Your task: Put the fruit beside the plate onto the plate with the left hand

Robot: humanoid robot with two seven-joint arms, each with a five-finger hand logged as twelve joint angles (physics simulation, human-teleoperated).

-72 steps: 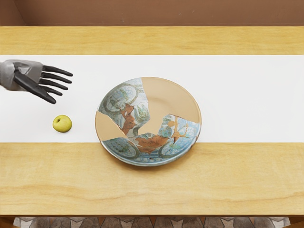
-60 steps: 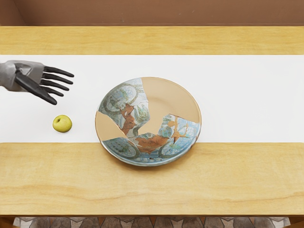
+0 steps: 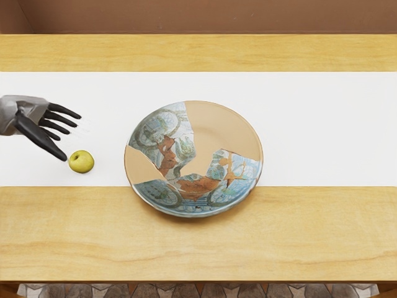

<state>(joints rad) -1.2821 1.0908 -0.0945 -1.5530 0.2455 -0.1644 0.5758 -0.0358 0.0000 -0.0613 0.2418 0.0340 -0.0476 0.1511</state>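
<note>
A small yellow-green fruit [image 3: 81, 161] lies on the white runner, left of the plate. The plate [image 3: 218, 123] is round, patterned in blue-green, brown and tan, and sits at the table's middle with nothing on it. My left hand [image 3: 59, 129] reaches in from the left edge, just up and left of the fruit. Its dark fingers are spread and hold nothing; the thumb tip [image 3: 61, 156] is close to the fruit's left side. The right arm is out of view.
A white runner [image 3: 322, 130] crosses the wooden table [image 3: 198, 230] from left to right. The table's front edge runs along the bottom of the view, with floor tiles below it.
The left hand has dropped lower and pulled slightly left, bringing its thumb close to the fruit. Fruit and plate have not moved.
</note>
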